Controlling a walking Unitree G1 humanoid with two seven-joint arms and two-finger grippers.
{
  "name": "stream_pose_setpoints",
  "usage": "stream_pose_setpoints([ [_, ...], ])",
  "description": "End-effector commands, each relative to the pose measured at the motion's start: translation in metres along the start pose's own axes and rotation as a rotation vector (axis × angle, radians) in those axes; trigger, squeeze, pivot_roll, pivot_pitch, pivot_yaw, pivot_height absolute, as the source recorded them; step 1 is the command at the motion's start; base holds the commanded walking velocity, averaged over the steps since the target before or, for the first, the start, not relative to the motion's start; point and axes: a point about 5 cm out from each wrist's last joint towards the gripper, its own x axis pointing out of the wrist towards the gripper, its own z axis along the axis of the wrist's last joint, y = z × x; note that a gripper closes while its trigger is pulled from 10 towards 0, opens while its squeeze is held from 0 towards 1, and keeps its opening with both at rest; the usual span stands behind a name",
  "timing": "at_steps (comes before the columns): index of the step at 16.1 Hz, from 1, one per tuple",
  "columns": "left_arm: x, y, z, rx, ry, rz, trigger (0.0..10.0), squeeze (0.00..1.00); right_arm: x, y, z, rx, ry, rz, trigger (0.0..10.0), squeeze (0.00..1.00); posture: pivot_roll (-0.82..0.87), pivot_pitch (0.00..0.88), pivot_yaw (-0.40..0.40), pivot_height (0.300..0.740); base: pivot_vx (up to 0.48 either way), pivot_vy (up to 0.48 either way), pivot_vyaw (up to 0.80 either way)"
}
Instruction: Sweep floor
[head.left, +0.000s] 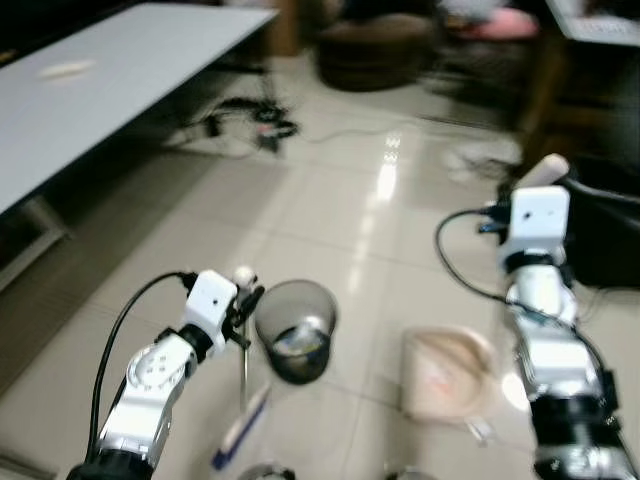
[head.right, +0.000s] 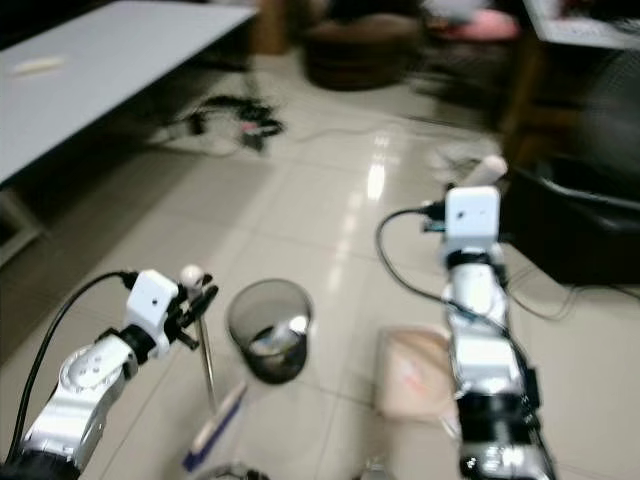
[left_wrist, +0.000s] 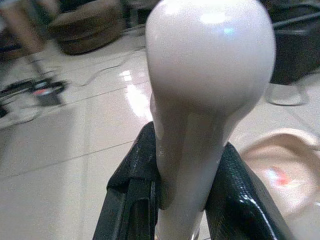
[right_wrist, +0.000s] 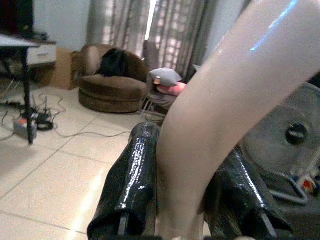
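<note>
Cream plastic was clamped in both sets of jaws. The left gripper (head.left: 243, 300), at the lower left of the head views, was closed around the rounded knob of the broom handle (left_wrist: 210, 75), and the thin metal shaft (head.left: 244, 375) was seen dropping from it to the broom head (head.left: 240, 430), white and blue, on the floor at the bottom of the frame. Held so high, the broom was probably meant to be swung in long strokes from above. The right gripper (right_wrist: 175, 190), at the right of the frame, was shut on the curved cream handle of the dustpan (right_wrist: 220, 100); the pinkish dustpan (head.left: 448, 372) lay on the tiles at lower centre right, apparently set flat so that dirt could be pushed into it. Something small and reddish was made out in the pan, too blurred to name.

Between the two arms a dark translucent bin (head.left: 296, 330) stood upright with some scraps inside, probably kept near for emptying the pan.

The floor (head.left: 340, 210) was of pale glossy tiles with a bright streak of reflected light, so little resistance to the bristles was to be expected. A grey worktop (head.left: 110, 80) ran along the upper left, with cables and a power strip (head.left: 255, 125) on the floor beyond it. A brown round seat (right_wrist: 112, 90) and curtains were seen at the far side, and a fan (right_wrist: 295, 135) near the right arm.
</note>
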Motion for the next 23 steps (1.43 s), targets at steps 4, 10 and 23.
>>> stream_pose_setpoints([
  [4, -0.010, 0.004, -0.019, -0.028, 0.033, -0.025, 10.0, 0.00, -0.003, 0.002, 0.002, 0.069, 0.005, -0.037, 10.0, 0.00, 0.01, 0.000, 0.086, 0.740, 0.000, 0.000, -0.80],
  [10, -0.010, 0.007, -0.028, -0.080, 0.017, -0.008, 10.0, 0.00, -0.008, 0.011, 0.001, 0.059, 0.023, -0.002, 10.0, 0.00, -0.02, 0.001, 0.091, 0.740, 0.000, 0.000, -0.80],
  [23, 0.047, 0.009, 0.048, -0.066, -0.191, 0.299, 10.0, 0.00, -0.012, 0.012, 0.007, 0.083, -0.003, 0.015, 10.0, 0.00, -0.04, 0.020, 0.065, 0.740, 0.000, -0.022, -0.49],
])
